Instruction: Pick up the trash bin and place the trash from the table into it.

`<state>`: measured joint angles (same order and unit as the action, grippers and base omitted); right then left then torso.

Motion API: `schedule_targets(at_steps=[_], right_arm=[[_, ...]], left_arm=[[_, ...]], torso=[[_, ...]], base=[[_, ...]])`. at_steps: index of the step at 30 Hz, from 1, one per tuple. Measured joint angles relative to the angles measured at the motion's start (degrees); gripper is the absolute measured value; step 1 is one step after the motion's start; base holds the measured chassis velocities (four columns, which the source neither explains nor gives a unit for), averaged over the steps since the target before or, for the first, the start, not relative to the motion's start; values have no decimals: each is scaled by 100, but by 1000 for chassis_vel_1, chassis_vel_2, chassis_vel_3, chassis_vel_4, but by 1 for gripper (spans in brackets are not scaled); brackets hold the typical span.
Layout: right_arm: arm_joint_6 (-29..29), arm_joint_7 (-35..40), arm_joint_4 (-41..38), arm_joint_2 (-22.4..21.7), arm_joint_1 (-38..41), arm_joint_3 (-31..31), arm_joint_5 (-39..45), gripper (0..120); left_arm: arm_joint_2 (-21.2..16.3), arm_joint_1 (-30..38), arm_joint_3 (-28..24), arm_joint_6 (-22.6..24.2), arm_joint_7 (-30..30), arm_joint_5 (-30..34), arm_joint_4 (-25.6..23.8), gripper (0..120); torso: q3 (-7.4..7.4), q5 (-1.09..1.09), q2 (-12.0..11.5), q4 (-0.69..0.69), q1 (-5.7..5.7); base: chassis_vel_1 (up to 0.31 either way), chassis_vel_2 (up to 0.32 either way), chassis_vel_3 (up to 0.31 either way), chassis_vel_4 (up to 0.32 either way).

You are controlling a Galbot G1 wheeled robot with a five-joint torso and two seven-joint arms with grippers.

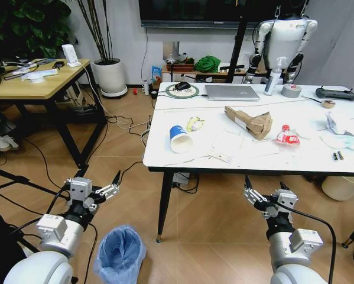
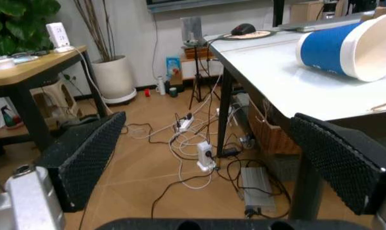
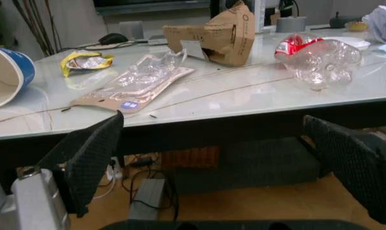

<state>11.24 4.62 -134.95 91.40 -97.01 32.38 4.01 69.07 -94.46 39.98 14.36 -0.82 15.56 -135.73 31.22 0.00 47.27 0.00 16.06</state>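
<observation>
Head view: both arms are low in front of the desk [image 1: 165,160], neither touching anything. Left end effector [image 1: 97,184] is above the floor left of the desk's front-left leg, fingers spread wide, empty. Right end effector [image 1: 264,190] is under the desk's front edge, fingers also apart, empty. The trash bin [image 1: 120,253], lined with a crinkled blue bag, stands on the floor just beside the left arm, between the two arms and nearer the left one. Trash is on the desk: blue-white paper cup [image 1: 180,139] on its side near the front-left corner, yellow wrapper [image 1: 194,123] just behind it, flat clear packaging [image 1: 228,146] in the middle, torn brown cardboard box [image 1: 248,122] behind that, crushed red-labelled bottle [image 1: 288,136] to the right. Silver laptop [image 1: 231,92] and tape roll [image 1: 291,90] sit at the far edge.

Left wrist view: black ridged fingers [image 2: 84,158] wide apart, nothing between them. Cup [image 2: 349,45] lies on the desk edge above; cables and a power strip [image 2: 204,155] on the floor beneath.

Right wrist view: fingers [image 3: 90,155] wide open, empty, below the desk's edge. On top: cup [image 3: 7,76], wrapper [image 3: 87,61], clear packaging [image 3: 135,81], cardboard box [image 3: 215,33], bottle [image 3: 317,57].
</observation>
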Motion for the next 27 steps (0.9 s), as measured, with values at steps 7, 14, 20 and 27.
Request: schedule_targets(at_steps=[7, 14, 20, 27], right_arm=[[-16, -17, 36, 1, 16, 0, -13, 100], [-34, -25, 56, 7, 44, 1, -22, 100], [-40, -38, 63, 17, 45, -4, -31, 100], [-78, -48, 90, 10, 25, -2, -50, 100]], left_arm=[[23, 9, 6, -9, -24, -45, 29, 100], [30, 9, 10, -13, -29, -46, 35, 100], [52, 4, 8, -14, -35, -52, 40, 100], [60, -4, 8, -15, -41, -64, 40, 100]], torso=[[-104, 0, -173, 0, -69], [-204, 0, -350, 0, -146], [-284, 0, -490, 0, -206], [-390, 0, -670, 0, -279]], base=[[0, 0, 0, 0], [0, 0, 0, 0], [0, 0, 0, 0], [0, 0, 0, 0]])
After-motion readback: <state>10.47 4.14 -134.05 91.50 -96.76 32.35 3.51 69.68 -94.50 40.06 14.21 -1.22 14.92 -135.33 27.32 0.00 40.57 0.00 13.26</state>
